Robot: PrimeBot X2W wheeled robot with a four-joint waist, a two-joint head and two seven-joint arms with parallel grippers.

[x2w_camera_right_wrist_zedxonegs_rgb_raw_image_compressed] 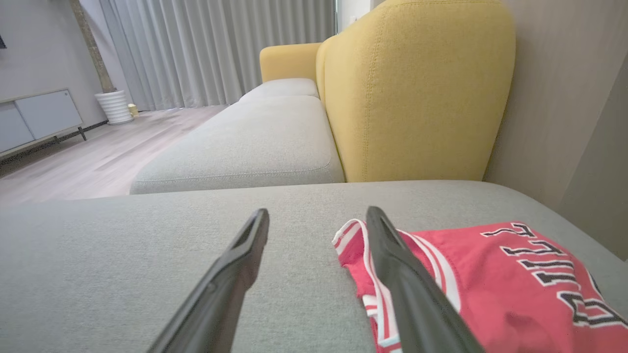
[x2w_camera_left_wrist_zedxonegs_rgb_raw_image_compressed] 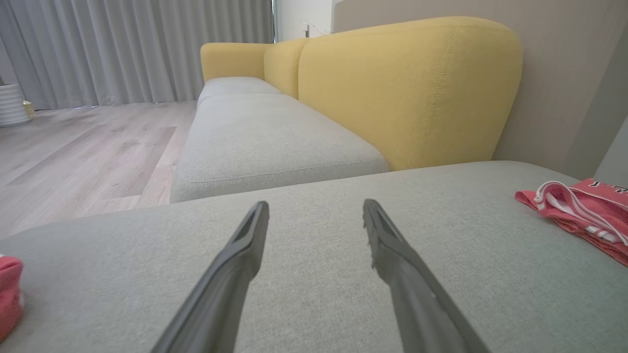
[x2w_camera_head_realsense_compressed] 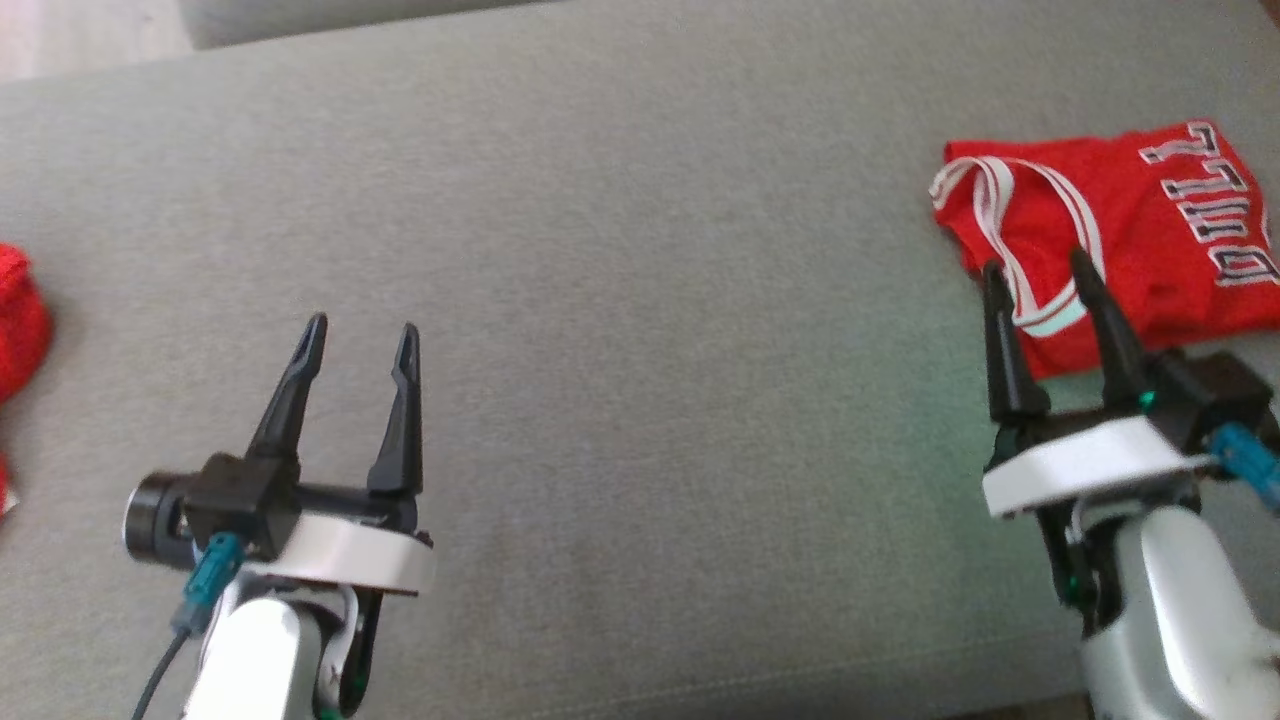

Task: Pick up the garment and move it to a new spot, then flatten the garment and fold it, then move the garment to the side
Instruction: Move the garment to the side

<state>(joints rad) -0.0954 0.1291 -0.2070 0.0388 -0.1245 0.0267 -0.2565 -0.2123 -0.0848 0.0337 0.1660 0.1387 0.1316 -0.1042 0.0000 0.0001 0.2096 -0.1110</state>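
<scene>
The garment (x2w_camera_head_realsense_compressed: 1120, 230) is a red jersey with white trim and lettering, folded into a compact shape at the right side of the grey cushion (x2w_camera_head_realsense_compressed: 640, 300). It also lies at the far right of the left wrist view as the garment (x2w_camera_left_wrist_zedxonegs_rgb_raw_image_compressed: 584, 215), and under the right finger as the garment (x2w_camera_right_wrist_zedxonegs_rgb_raw_image_compressed: 490, 279). My right gripper (x2w_camera_head_realsense_compressed: 1040, 265) is open just above its near edge, holding nothing. My right gripper (x2w_camera_right_wrist_zedxonegs_rgb_raw_image_compressed: 318, 212) shows its fingers spread apart. My left gripper (x2w_camera_head_realsense_compressed: 362, 328) is open over bare cushion at the lower left; from its own wrist, the left gripper (x2w_camera_left_wrist_zedxonegs_rgb_raw_image_compressed: 316, 203) has its fingers apart and empty.
Another red cloth (x2w_camera_head_realsense_compressed: 15, 320) lies at the cushion's left edge, seen too as a red cloth (x2w_camera_left_wrist_zedxonegs_rgb_raw_image_compressed: 10, 294). A yellow sofa back (x2w_camera_left_wrist_zedxonegs_rgb_raw_image_compressed: 407, 88) and a second grey seat (x2w_camera_left_wrist_zedxonegs_rgb_raw_image_compressed: 265, 142) stand beyond. Wooden floor (x2w_camera_left_wrist_zedxonegs_rgb_raw_image_compressed: 83, 152) lies further off.
</scene>
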